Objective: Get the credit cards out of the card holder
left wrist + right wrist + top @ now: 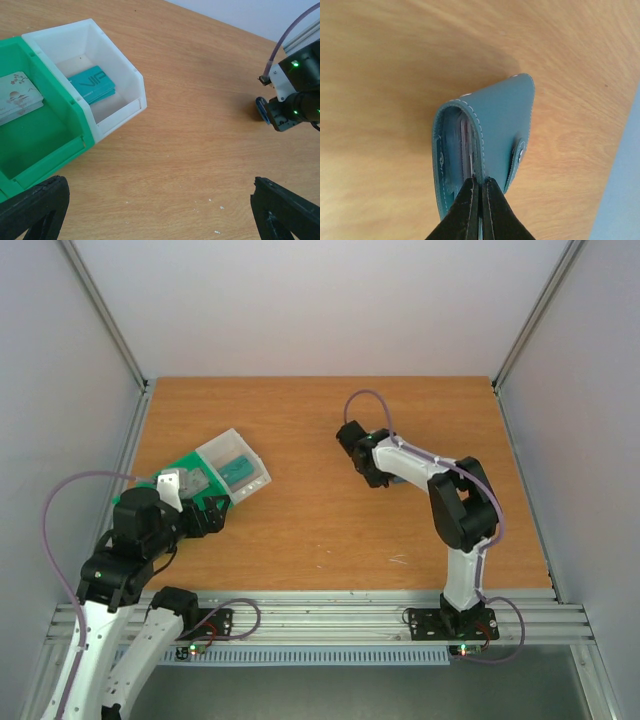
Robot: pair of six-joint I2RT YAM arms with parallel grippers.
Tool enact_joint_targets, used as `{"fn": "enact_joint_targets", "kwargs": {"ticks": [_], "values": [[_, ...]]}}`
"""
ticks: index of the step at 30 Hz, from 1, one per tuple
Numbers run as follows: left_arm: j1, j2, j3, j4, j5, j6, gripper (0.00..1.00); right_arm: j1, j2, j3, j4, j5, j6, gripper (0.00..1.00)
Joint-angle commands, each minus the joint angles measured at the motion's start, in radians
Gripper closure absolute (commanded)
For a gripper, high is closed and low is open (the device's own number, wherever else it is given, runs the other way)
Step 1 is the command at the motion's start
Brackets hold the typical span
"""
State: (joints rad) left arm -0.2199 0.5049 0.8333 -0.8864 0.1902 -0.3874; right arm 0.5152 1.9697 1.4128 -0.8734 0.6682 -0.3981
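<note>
The slate-blue card holder (pixel 505 120) is held above the wooden table, its leaves slightly apart and its tab clasp on the right side. Card edges (pixel 468 142), whitish and reddish, show edge-on between the leaves. My right gripper (pixel 480 184) is shut on the holder's right leaf at its near edge. In the top view the right gripper (pixel 362 455) is at mid-table and hides the holder. In the left wrist view a blue sliver of the holder (pixel 261 107) shows beside it. My left gripper (pixel 160 215) is open and empty over bare table, next to the green tray (pixel 205 515).
A green tray (pixel 45 145) joined to a clear box (pixel 117 70) lies at the left of the table. The box holds teal cards (pixel 92 85). A greyish square pad with a blossom print (pixel 17 97) lies in the tray. Small white crumbs dot the wood.
</note>
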Motion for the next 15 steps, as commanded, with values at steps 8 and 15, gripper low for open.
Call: {"fn": "enact_joint_targets", "kwargs": {"ticks": [8, 15], "values": [[-0.003, 0.013, -0.009, 0.025, -0.036, 0.010, 0.01, 0.269, -0.175, -0.119, -0.028, -0.217, -0.003, 0.99], [-0.002, 0.029, -0.005, 0.017, -0.053, 0.009, 0.01, 0.463, -0.189, -0.178, -0.068, -0.203, 0.051, 0.97]]}}
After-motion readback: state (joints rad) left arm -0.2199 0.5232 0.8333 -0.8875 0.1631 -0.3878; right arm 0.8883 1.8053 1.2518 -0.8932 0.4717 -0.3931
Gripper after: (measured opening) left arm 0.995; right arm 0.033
